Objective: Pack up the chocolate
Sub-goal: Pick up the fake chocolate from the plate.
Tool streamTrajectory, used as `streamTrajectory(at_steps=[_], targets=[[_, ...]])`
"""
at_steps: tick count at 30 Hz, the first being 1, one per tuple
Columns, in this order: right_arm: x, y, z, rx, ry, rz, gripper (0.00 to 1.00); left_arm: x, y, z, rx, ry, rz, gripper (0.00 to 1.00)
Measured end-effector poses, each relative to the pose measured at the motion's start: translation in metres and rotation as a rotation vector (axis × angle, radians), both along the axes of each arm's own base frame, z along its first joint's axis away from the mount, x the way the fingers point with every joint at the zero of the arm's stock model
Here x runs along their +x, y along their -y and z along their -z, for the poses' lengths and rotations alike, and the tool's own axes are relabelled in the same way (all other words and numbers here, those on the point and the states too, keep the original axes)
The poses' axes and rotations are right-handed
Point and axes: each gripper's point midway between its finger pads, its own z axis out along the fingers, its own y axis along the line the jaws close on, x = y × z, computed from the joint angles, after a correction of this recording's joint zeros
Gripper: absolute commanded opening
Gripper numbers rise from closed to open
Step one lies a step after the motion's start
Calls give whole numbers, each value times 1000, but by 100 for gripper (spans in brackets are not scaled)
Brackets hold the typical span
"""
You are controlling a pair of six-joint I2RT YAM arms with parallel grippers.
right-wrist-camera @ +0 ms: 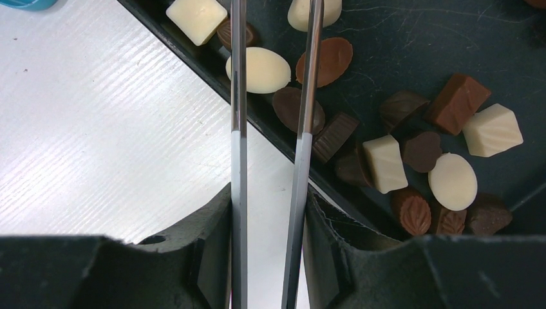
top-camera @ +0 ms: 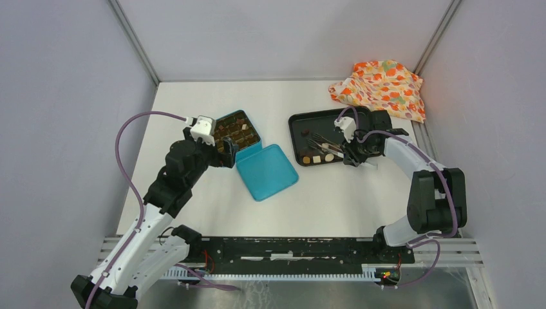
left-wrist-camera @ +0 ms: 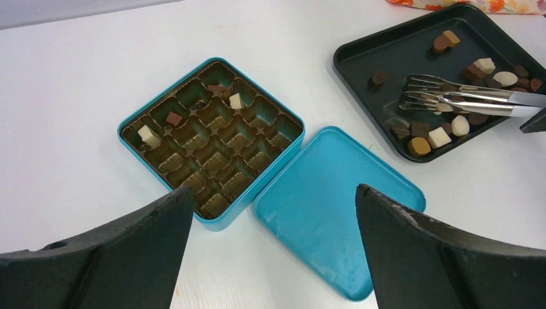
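Chocolate: most of the chocolate (right-wrist-camera: 384,163) lies loose on one black tray (top-camera: 297,122) at the right of the white surface (top-camera: 193,103). The dark, milk-brown and cream-white pieces are round, oval and square, and many touch or overlap.
Count on the tray: the right wrist view shows six cream-white pieces and about a dozen brown ones. A full tally cannot be told, because pieces overlap and run out of frame.
Count in the tin: four pieces, two cream-white and two brown, sit one to a cell in the single teal tin (left-wrist-camera: 166,95). The tin stands left of the tray, well apart from it.
Insert: one brown moulded insert (left-wrist-camera: 219,154) fills the tin with a grid of cells.
Lid: one teal lid (left-wrist-camera: 335,212) lies flat on the surface just near-right of the tin, its edge against the tin's corner.
Tongs: one pair of metal tongs (left-wrist-camera: 463,100) has its forked tips low over the tray among the pieces. Whether they pinch a piece cannot be told.
Right end effector: the right end effector (right-wrist-camera: 267,206) is closed partway on the tongs at the tray's near right edge, with one finger pressed to the outside of each arm.
Left end effector: the left end effector (left-wrist-camera: 272,192) is spread fully wide and grips nothing. It hovers by the near side of the tin and lid.
Cloth: one orange flowery cloth (top-camera: 381,87) lies crumpled in the far right corner, just beyond the tray.
In the way: the tong arms cross the tray rim and cover parts of several pieces. In the left wrist view the left fingers (left-wrist-camera: 116,257) hide a little of the lid's right edge.
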Motion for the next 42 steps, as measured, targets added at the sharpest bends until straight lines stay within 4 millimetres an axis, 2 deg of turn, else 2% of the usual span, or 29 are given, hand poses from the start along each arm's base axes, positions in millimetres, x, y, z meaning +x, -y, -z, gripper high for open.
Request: streamTrajectory(at_steps=[12,20,29,36,39,42], targets=[[-4,5,5,-25,-10,12,42,0,0,0,0,0,0,100],[-4,5,5,-28,-10,16,20,0,0,0,0,0,0,100],[-1,3,-8,-15,32,20,12,0,0,0,0,0,0,100],[2,-14,-26,60,80,-11,11,0,0,0,0,1,0,100],[4,-28,-36,91,97,-48,11,0,0,-1,-1,2,0,100],[14,-49,-57,128,136,-100,11,-1,0,-2,-3,5,0,100]])
